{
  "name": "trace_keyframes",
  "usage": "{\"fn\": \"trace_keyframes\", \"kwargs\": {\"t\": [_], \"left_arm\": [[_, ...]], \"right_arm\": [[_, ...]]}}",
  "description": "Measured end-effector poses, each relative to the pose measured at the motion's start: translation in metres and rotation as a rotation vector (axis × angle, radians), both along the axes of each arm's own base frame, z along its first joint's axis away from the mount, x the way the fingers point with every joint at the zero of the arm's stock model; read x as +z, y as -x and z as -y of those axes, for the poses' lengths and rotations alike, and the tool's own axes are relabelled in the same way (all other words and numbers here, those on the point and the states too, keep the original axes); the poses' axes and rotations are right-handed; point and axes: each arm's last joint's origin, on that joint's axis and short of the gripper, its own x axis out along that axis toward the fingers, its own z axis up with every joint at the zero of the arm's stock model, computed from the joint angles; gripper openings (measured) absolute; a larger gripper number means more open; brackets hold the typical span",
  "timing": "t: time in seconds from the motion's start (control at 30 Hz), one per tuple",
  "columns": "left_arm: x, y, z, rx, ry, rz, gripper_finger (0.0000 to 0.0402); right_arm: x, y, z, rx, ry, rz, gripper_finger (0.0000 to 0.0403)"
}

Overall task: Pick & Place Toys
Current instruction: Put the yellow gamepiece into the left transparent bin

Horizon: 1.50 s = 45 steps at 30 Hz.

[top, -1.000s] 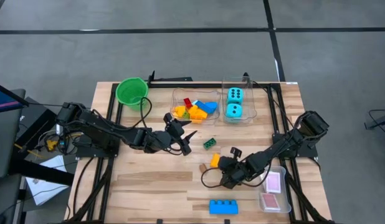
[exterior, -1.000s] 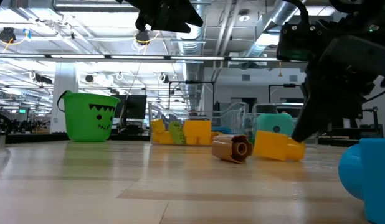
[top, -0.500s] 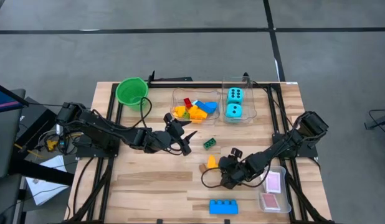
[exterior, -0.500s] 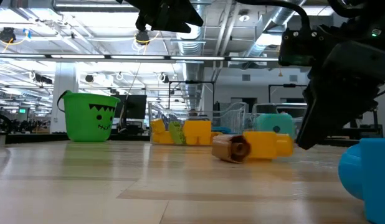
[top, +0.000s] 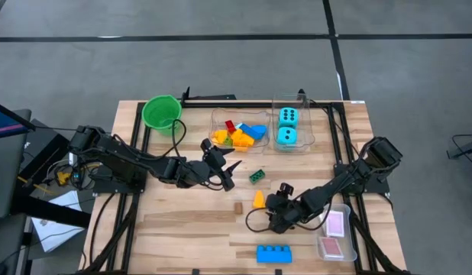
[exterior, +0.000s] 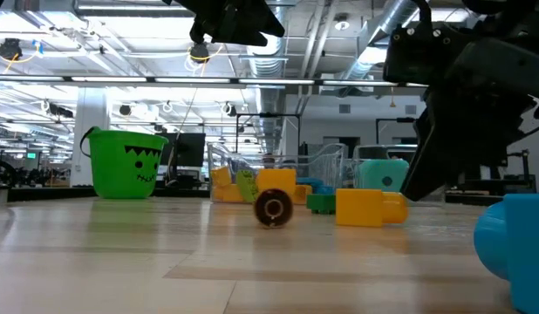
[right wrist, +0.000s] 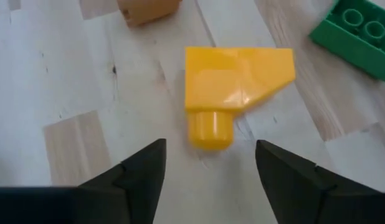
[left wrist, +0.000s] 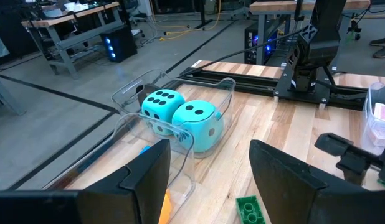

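A yellow block (right wrist: pixel 233 78) lies flat on the table just ahead of my right gripper (right wrist: pixel 211 180). That gripper is open and its fingers stand short of the block, touching nothing; the high view shows both, the block (top: pixel 258 199) and the gripper (top: pixel 272 204). A small brown round piece (top: pixel 237 207) rests on the table to the block's left. A green block (top: pixel 257 176) lies farther back. My left gripper (top: pixel 228 172) hangs open above the table near the tub of blocks (top: pixel 240 134). Two cyan dice (left wrist: pixel 180 115) sit in a clear tub.
A green bucket (top: pixel 161 112) stands at the far left. A blue block (top: pixel 273 253) lies near the front edge. A clear tub with two packs of pink cards (top: pixel 335 225) sits at the front right, beside my right arm. Bare wood lies at the front left.
My right gripper has opened and let go of the yellow block, which has gone from tilted to lying flat on the table. The brown piece has rolled away from the block toward the table's left.
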Motion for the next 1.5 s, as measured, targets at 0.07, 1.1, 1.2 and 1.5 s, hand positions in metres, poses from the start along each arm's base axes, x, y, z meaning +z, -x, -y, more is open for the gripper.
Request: {"fn": "trace_keyframes", "kwargs": {"t": [0.07,1.1,1.2,1.5], "left_arm": [[0.0,0.0,0.0,0.0,0.0,0.0,0.0213],[0.0,0.0,0.0,0.004,-0.002,-0.003,0.0213],[0.0,0.0,0.0,0.004,-0.002,-0.003,0.0213],[0.0,0.0,0.0,0.0,0.0,-0.003,0.0213]], "right_arm": [[-0.004,-0.002,-0.001,0.002,0.0,-0.002,0.0241],[-0.011,-0.016,0.012,0.052,0.028,-0.004,0.0245],[-0.011,-0.017,0.014,0.056,0.029,-0.008,0.0245],[-0.012,-0.017,0.012,0.081,0.011,-0.023,0.0243]]}}
